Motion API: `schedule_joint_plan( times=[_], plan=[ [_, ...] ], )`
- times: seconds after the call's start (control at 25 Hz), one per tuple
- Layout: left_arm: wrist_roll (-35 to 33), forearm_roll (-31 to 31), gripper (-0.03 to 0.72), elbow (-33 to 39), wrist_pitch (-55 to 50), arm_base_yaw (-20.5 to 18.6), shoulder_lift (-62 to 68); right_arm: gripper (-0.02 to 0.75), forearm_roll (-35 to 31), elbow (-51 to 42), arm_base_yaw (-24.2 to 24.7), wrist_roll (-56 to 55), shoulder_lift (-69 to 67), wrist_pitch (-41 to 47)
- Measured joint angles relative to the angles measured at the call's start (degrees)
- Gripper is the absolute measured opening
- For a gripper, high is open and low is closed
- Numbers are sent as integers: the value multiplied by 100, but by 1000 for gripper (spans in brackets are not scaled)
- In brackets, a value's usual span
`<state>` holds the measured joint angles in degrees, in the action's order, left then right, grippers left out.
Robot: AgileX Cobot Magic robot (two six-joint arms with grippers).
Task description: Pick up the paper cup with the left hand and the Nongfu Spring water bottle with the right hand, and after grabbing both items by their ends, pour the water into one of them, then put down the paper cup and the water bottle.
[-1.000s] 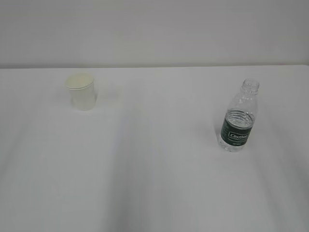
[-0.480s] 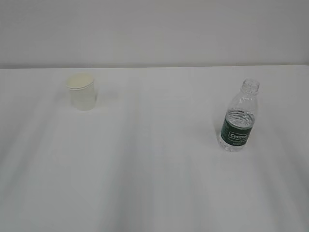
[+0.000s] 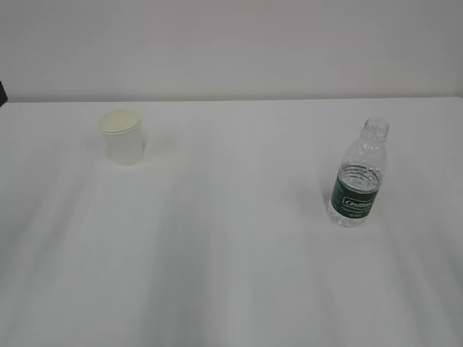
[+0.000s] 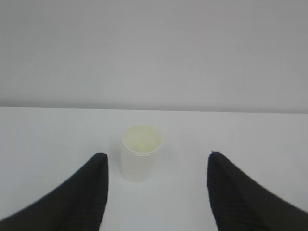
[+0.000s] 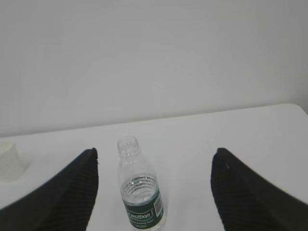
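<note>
The white paper cup (image 3: pixel 123 136) stands upright at the back left of the white table; it also shows in the left wrist view (image 4: pixel 140 153) and at the left edge of the right wrist view (image 5: pixel 10 162). The clear water bottle (image 3: pixel 356 176) with a dark green label and no cap stands upright at the right, with water (image 5: pixel 141 190) filling its lower part. My left gripper (image 4: pixel 156 161) is open, with the cup ahead between the fingers, nearer the left one, untouched. My right gripper (image 5: pixel 154 159) is open, with the bottle (image 5: pixel 139 192) ahead of it, left of the gap's centre.
The white table (image 3: pixel 231 253) meets a plain pale wall at the back. The dark tip of my left gripper shows at the exterior view's left edge. My right arm does not show in the exterior view.
The dark tip of my left gripper has appeared at the left edge of the exterior view. The cup and the bottle have not moved.
</note>
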<state>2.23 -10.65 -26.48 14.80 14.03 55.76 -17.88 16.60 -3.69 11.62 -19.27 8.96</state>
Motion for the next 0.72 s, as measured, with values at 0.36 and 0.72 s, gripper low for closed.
schedule_joint_plan(
  times=[0.36, 0.72],
  plan=[
    [242, -44, 461, 8, 901, 583, 906, 547, -101, -88, 0, 417, -264, -14],
    [277, -58, 461, 8, 1340, 738, 1170, 544, -127, -88, -43, 417, -1044, -822]
  ],
)
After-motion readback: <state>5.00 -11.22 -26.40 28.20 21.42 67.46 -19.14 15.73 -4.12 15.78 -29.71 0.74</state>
